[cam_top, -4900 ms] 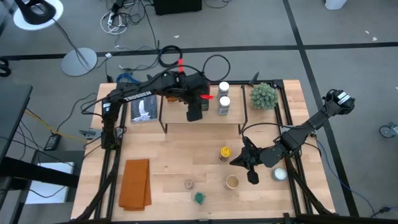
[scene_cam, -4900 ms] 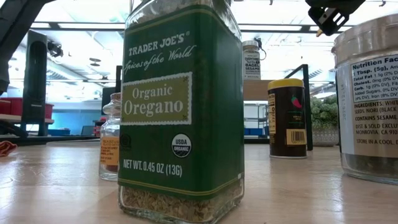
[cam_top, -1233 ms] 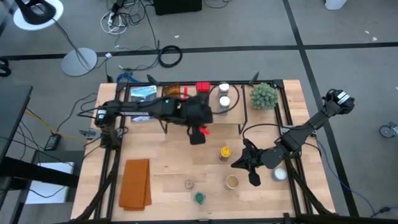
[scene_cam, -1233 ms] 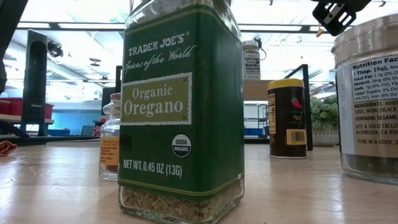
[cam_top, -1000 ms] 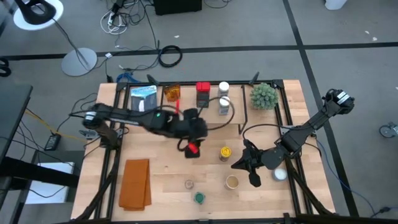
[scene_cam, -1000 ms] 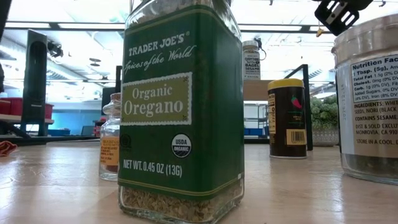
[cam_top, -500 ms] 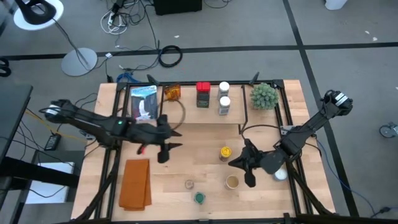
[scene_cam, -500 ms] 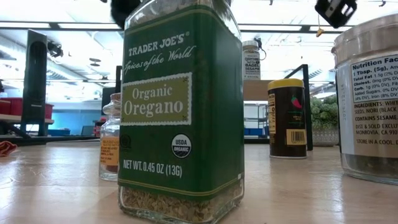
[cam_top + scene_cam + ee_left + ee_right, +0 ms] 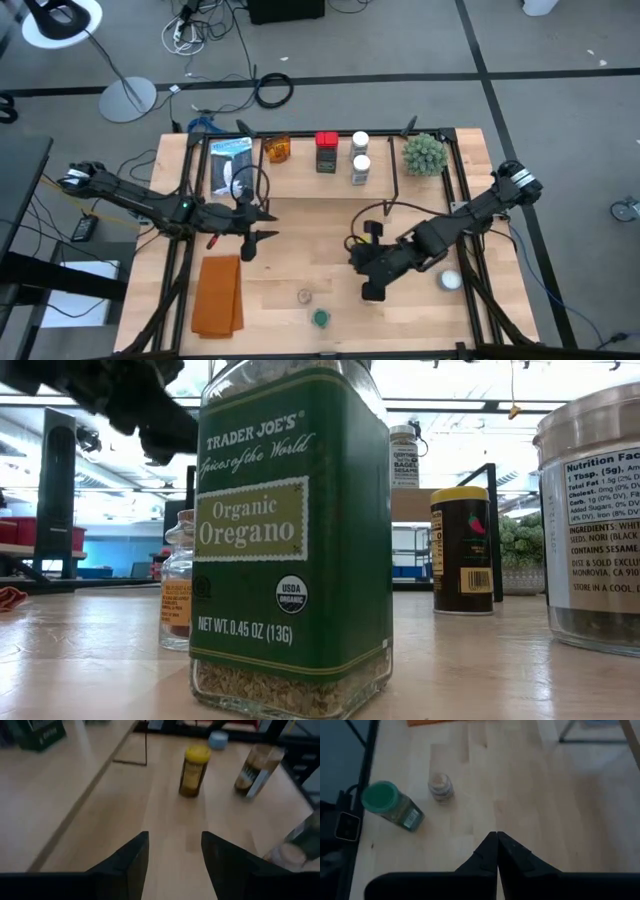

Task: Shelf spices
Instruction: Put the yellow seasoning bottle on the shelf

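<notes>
Left gripper [image 9: 249,243] held over tabletop [image 9: 290,265] left of centre, jaws spread, empty. Right gripper [image 9: 370,291] right of centre, jaws pressed together, empty. Four spices seen on shelf [image 9: 300,180] far side; green-lidded jar [image 9: 320,318] near edge.

My two arms are dark, near black, built of slim tubular links joined by bulkier rounded joints. A black cable loops free above each forearm. My left gripper [image 9: 248,243] carries a small red mark at its 9 o'clock side. Its fingers [image 9: 127,865] are matte black, wedge-shaped. My right gripper [image 9: 368,290] has matching black tapered fingers [image 9: 487,852].
</notes>
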{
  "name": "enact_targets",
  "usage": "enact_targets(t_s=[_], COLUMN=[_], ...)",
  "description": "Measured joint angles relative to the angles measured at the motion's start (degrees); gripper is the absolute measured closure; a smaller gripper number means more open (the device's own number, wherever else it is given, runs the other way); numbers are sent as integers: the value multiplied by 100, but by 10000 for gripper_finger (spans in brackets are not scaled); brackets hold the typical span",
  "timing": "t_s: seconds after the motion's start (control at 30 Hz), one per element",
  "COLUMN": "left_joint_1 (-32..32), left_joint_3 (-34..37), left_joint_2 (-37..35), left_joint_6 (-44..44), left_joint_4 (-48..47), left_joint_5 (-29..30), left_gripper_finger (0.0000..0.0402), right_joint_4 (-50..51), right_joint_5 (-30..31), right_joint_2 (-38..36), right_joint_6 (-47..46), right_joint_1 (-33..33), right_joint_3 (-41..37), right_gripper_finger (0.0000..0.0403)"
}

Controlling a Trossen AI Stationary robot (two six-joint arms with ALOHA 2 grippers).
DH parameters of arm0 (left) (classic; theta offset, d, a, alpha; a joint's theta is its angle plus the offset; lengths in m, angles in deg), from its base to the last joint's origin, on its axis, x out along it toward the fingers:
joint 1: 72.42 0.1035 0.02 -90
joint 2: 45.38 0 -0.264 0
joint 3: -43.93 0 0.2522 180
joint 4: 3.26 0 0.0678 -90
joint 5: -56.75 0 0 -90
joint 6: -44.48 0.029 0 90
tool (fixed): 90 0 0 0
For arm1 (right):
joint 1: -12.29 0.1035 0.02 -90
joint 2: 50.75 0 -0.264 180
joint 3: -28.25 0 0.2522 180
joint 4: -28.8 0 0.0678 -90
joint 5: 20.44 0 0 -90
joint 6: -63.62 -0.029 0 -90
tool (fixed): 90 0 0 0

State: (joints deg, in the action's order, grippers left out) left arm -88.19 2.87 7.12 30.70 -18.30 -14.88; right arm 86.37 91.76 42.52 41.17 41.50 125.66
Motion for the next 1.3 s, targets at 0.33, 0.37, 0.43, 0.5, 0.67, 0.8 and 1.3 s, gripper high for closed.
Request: enact_targets(t_s=[0.33, 0.37, 0.43, 0.5, 0.67, 0.8, 1.3], left_joint_1=[-2, -2, 0, -4, -9, -9, -11], left_joint_3=[294, 294, 294, 294, 294, 293, 292], left_joint_2=[32, 32, 32, 32, 32, 32, 32], left_joint_6=[-146, -146, -153, -286, -487, -410, -310], left_joint_4=[-91, -77, -76, -79, -52, 80, 161], left_joint_5=[-24, -24, -24, -32, -79, -305, -451], left_gripper_finger=[215, 215, 215, 215, 215, 215, 215], right_joint_4=[333, 437, 604, 677, 713, 732, 1106], right_joint_5=[-294, -324, -416, -440, -544, -597, -1089], right_joint_2=[68, 68, 68, 68, 68, 86, 669], right_joint_6=[148, 120, 116, 190, 634, 623, 1074], right_joint_1=[-557, -604, -693, -757, -814, -911, -1245], right_joint_3=[320, 320, 320, 320, 320, 320, 163], right_gripper_finger=[306, 294, 270, 247, 198, 163, 98])
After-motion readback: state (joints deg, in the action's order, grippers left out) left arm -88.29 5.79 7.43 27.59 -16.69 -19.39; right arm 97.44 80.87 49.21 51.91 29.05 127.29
